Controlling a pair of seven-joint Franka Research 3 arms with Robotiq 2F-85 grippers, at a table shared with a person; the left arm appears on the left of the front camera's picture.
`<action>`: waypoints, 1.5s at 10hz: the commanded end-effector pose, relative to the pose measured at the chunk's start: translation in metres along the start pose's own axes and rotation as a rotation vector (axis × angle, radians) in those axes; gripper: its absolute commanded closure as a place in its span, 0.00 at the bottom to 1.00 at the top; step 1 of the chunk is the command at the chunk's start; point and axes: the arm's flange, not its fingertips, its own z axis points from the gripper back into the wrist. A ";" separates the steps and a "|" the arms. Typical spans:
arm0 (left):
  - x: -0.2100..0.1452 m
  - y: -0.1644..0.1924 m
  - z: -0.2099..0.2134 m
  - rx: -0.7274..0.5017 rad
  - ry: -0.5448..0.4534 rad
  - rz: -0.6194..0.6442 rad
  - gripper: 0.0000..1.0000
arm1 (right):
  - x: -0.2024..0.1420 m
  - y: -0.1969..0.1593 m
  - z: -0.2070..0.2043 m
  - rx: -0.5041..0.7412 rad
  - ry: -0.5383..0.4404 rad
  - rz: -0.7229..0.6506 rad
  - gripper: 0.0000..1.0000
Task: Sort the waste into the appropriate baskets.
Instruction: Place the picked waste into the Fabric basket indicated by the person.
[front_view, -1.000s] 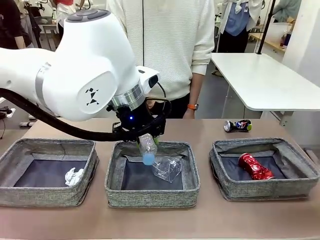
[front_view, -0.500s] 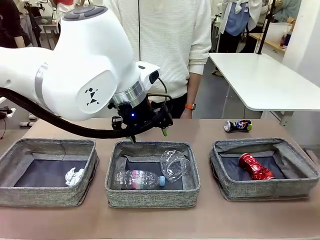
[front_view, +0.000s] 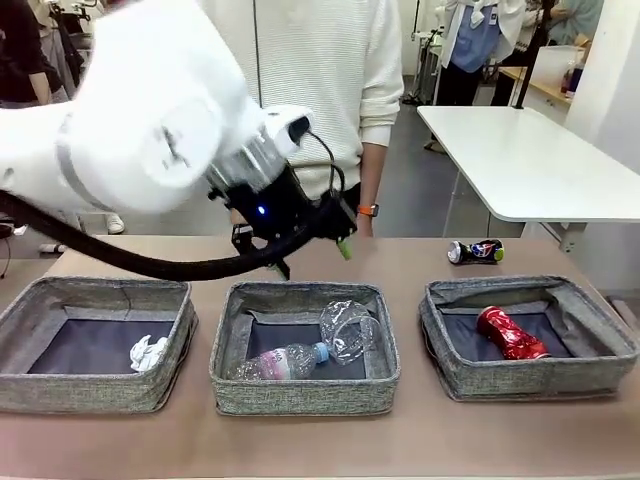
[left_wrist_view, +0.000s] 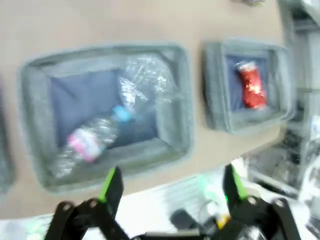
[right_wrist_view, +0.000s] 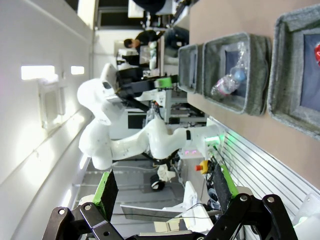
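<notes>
Released a second ago, the plastic bottle is now found lying on its side in the middle basket, lower centre of the front view, its blue cap touching the crushed plastic cup beside it. Both items are also seen from above in the left wrist view, with the bottle at lower left of the basket floor and the cup at upper right.

At lower left of the front view, the crumpled paper ball is contained in the left basket. At lower right, the crushed red can is contained in the right basket.

Further back, the left gripper has been raised and swung away from the middle basket; its fingers are spread wide and nothing is held between them. In the right wrist view, the right gripper is likewise spread and empty.

Farthest off, at centre right of the front view, the crushed dark-blue can is left on the table behind the right basket. It is judged to be the one item not yet sorted, and the right basket is its probable destination.
</notes>
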 end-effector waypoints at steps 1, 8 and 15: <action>0.011 0.058 0.064 -0.490 0.341 -0.130 0.00 | 0.001 0.002 -0.001 0.009 -0.011 0.012 0.00; 0.033 0.280 0.165 -0.850 0.265 0.170 0.00 | 0.001 0.002 -0.001 0.009 -0.011 0.012 0.00; 0.009 0.363 0.168 -0.836 0.144 0.294 0.00 | 0.001 0.002 -0.001 0.009 -0.011 0.012 0.00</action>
